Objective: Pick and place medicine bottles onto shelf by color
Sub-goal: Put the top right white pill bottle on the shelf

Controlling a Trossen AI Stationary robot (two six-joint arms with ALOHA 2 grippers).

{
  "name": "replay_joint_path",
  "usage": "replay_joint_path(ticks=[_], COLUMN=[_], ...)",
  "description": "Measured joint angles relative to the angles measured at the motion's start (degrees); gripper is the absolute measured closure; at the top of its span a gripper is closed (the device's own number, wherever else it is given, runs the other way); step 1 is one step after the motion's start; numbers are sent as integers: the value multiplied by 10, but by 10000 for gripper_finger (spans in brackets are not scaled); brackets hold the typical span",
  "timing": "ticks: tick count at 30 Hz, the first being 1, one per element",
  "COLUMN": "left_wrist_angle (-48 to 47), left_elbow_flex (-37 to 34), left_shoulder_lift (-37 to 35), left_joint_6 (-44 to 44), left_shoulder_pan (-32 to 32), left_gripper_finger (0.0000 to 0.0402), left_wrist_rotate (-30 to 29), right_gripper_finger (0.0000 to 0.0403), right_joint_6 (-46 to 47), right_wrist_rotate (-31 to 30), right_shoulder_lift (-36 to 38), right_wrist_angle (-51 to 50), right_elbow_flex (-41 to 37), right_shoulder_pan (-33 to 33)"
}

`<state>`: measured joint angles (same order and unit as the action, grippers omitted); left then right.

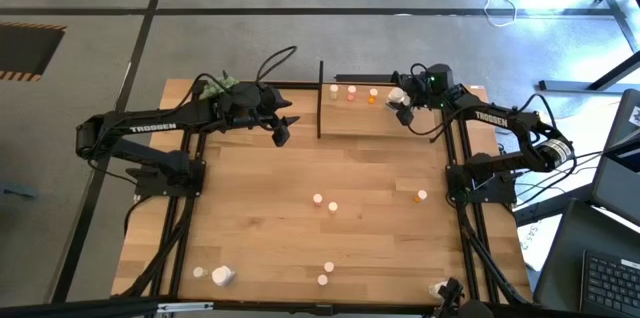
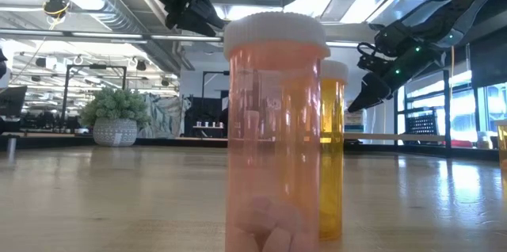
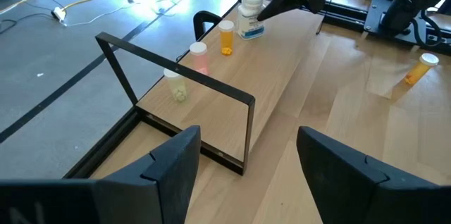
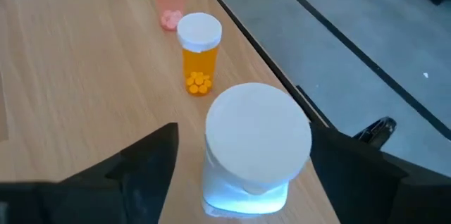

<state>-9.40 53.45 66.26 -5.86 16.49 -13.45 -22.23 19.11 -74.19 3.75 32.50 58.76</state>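
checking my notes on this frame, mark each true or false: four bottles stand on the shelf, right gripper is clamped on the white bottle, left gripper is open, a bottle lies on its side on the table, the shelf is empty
1. Four bottles stand on the shelf: true.
2. The right gripper is clamped on the white bottle: false, its fingers stand apart from it on either side.
3. The left gripper is open: true.
4. A bottle lies on its side on the table: true, the orange bottle.
5. The shelf is empty: false, bottles stand on it.
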Motion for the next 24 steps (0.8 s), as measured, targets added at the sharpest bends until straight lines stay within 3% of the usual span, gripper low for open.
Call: replay_joint_path(ticks=[7,24], left_wrist_angle=[0,0], left_elbow_flex=[0,0], left_shoulder_lift=[0,0], left_joint_6=[0,0], left_shoulder_pan=[0,0], left_gripper_finger=[172,172], left_wrist_rotate=[0,0], right_gripper_finger=[80,80], right_joint_6=[-1,8], right_wrist_rotate=[-26,-26], right_shoulder_lift=[0,1], right_wrist_angle=[-29,-177], right_elbow_flex=[27,144], right_shoulder_pan=[0,0])
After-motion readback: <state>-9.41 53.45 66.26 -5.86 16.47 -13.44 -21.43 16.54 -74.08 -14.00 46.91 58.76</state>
